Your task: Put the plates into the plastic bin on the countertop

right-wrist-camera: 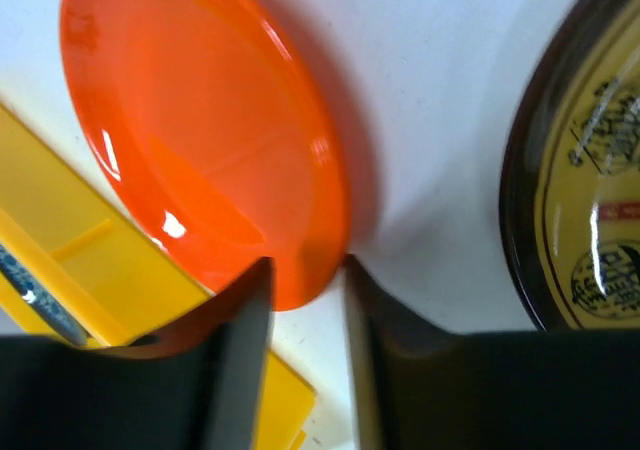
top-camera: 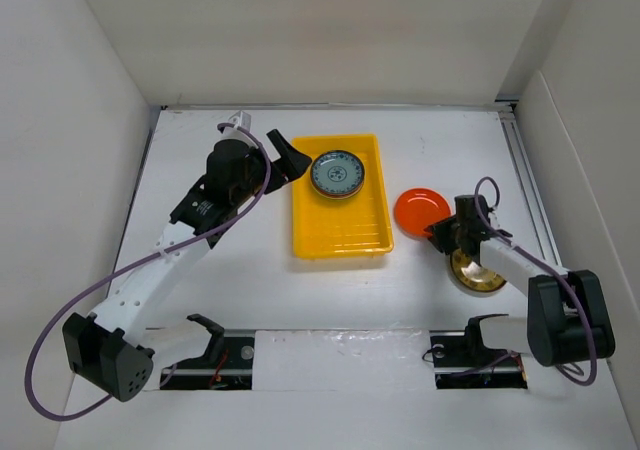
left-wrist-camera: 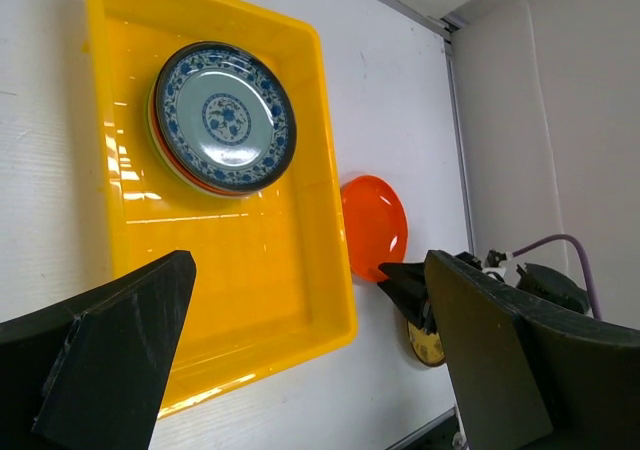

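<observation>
The yellow plastic bin (top-camera: 340, 232) (left-wrist-camera: 230, 270) lies on the white countertop (top-camera: 250, 280). In its far half is a stack of plates topped by a teal-blue patterned plate (top-camera: 337, 173) (left-wrist-camera: 222, 117). An orange plate (top-camera: 421, 208) (left-wrist-camera: 375, 225) (right-wrist-camera: 200, 130) lies just right of the bin. My right gripper (top-camera: 440, 232) (right-wrist-camera: 307, 265) has its jaws on either side of the orange plate's near rim, closing but not yet gripping it. A gold-brown patterned plate (top-camera: 478, 273) (right-wrist-camera: 590, 200) rests beside and partly under the right arm. My left gripper (top-camera: 285, 155) (left-wrist-camera: 308, 270) hovers wide open at the bin's far left corner, holding nothing.
White walls enclose the countertop on three sides. A metal rail (top-camera: 530, 190) runs along the right wall. A purple cable (top-camera: 60, 320) loops off the left arm.
</observation>
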Available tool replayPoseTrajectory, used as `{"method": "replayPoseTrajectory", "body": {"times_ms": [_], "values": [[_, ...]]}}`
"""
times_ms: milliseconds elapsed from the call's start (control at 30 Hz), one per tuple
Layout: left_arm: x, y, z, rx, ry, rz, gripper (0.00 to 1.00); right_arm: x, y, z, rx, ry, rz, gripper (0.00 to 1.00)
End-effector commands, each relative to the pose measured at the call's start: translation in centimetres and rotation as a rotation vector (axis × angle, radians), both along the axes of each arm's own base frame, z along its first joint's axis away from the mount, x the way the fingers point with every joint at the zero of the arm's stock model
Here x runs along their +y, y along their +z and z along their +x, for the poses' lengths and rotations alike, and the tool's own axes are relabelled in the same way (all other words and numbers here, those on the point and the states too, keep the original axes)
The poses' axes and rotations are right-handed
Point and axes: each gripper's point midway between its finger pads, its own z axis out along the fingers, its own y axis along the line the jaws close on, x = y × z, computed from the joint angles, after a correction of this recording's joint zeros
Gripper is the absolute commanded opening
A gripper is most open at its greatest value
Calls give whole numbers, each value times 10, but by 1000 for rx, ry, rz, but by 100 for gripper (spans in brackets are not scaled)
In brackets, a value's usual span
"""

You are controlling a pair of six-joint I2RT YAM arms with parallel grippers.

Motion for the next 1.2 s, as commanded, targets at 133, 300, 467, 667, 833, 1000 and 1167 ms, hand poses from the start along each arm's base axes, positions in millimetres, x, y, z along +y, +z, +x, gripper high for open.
{"method": "replayPoseTrajectory", "body": {"times_ms": [133, 300, 467, 667, 833, 1000, 1167], "values": [[5, 20, 1, -63, 14, -9, 100, -5, 17, 34, -53, 13, -11, 18], [6, 20, 2, -68, 20, 1, 100, -4, 16, 38, -42, 19, 5, 15], [9, 17, 0, -61, 29, 8, 100, -6, 12, 46, -23, 32, 11, 18], [14, 23, -1, -80, 48, 5, 100, -5, 12, 55, -13, 51, 15, 20], [17, 24, -2, -81, 58, 8, 100, -7, 14, 62, -13, 55, 16, 20], [21, 25, -3, -84, 77, 14, 100, -7, 11, 67, 8, 68, 43, 0], [22, 25, -2, -85, 86, 16, 100, -13, 25, 71, -31, 29, 41, 0]]}}
